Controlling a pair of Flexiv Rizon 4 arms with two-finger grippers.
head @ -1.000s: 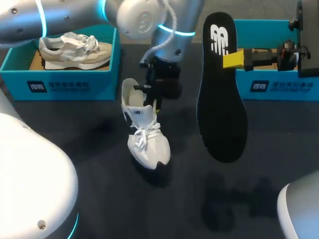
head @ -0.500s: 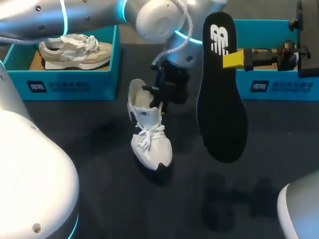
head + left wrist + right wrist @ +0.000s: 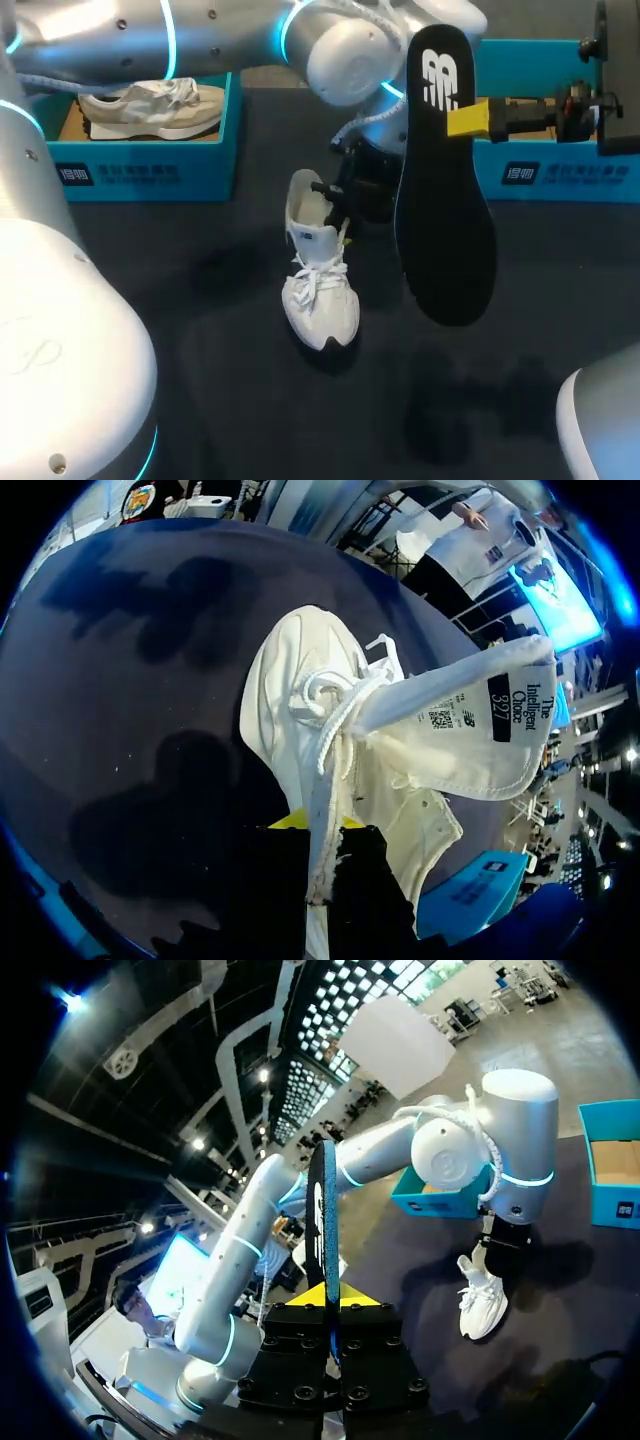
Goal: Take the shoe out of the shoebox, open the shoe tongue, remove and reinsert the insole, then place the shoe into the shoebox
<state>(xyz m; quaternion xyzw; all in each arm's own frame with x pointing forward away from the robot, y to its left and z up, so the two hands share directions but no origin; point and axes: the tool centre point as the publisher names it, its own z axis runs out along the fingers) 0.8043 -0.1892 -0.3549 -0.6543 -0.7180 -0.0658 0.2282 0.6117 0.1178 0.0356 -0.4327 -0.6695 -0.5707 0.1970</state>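
A white shoe (image 3: 318,275) stands toe-down on the dark table, heel raised. My left gripper (image 3: 341,222) is shut on its side wall at the collar. In the left wrist view the shoe (image 3: 300,690) hangs ahead of the gripper (image 3: 322,828), with the tongue (image 3: 470,730) folded out and the laces loose. My right gripper (image 3: 466,119) is shut on a black insole (image 3: 445,190), held upright above the table just right of the shoe. The right wrist view shows the insole (image 3: 328,1220) edge-on between the fingers of that gripper (image 3: 330,1302), with the shoe (image 3: 482,1300) beyond it.
A teal shoebox (image 3: 140,170) at the back left holds a beige shoe (image 3: 150,100). A second teal shoebox (image 3: 550,172) stands at the back right, behind the right arm. Dark table surface lies in front of the shoe and insole.
My left arm has carried the white shoe to the right, closer to the insole. The right arm and the insole have stayed where they were.
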